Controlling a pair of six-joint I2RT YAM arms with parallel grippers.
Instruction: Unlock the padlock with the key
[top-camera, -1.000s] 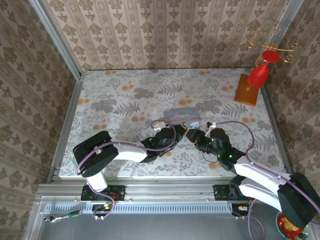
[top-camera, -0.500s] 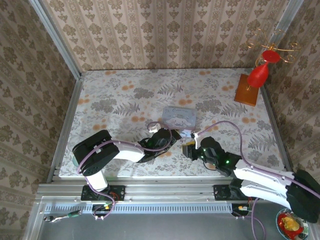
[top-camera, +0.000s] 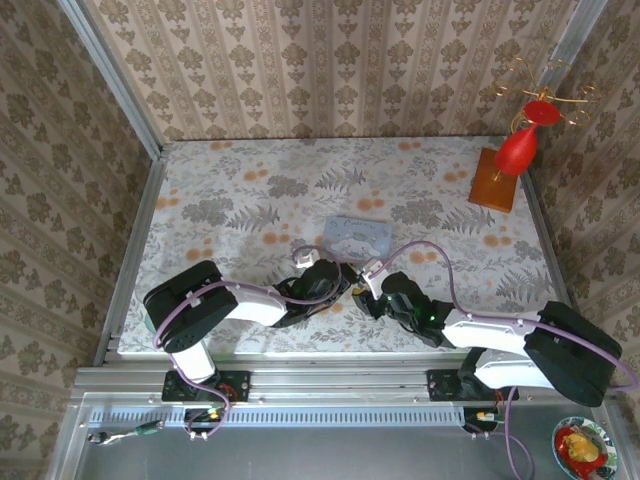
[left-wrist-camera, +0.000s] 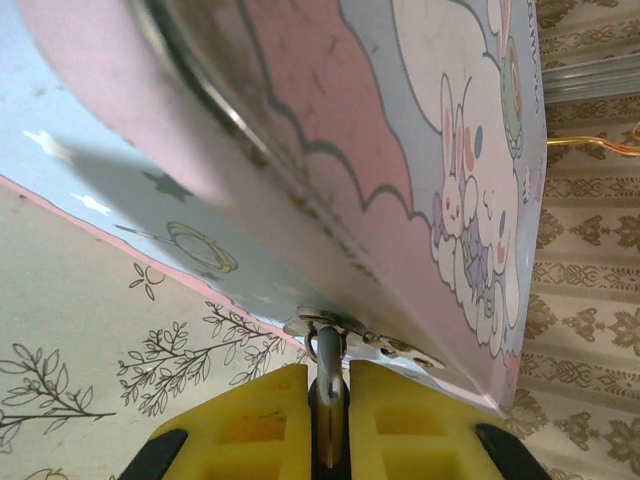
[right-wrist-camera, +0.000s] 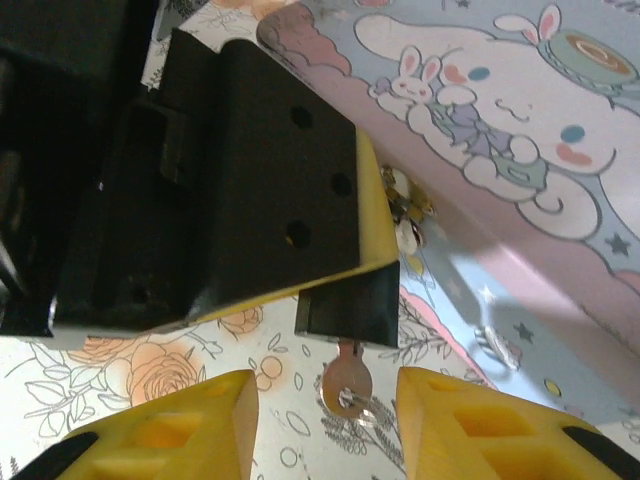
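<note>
Where it hangs from the clasp (left-wrist-camera: 372, 341) on the bunny-print tin (right-wrist-camera: 520, 130), the small black padlock (right-wrist-camera: 346, 303) is pinched by the left hand (left-wrist-camera: 328, 430). A key (right-wrist-camera: 346, 388) sits in its end away from the tin. The right hand (right-wrist-camera: 325, 412), spread, flanks the key without touching.

Left arm (top-camera: 250, 300): stretched low from its base at lower left of the top view toward centre.
Left gripper (top-camera: 345, 285): yellow fingers (left-wrist-camera: 255, 425) pressed nearly together, clamped on the padlock (right-wrist-camera: 348, 305).
Right arm (top-camera: 490, 330): lies low from lower right, reaching left.
Right gripper (top-camera: 368, 300): tip close to the left one; fingers (right-wrist-camera: 170, 435) spread wide apart.
</note>
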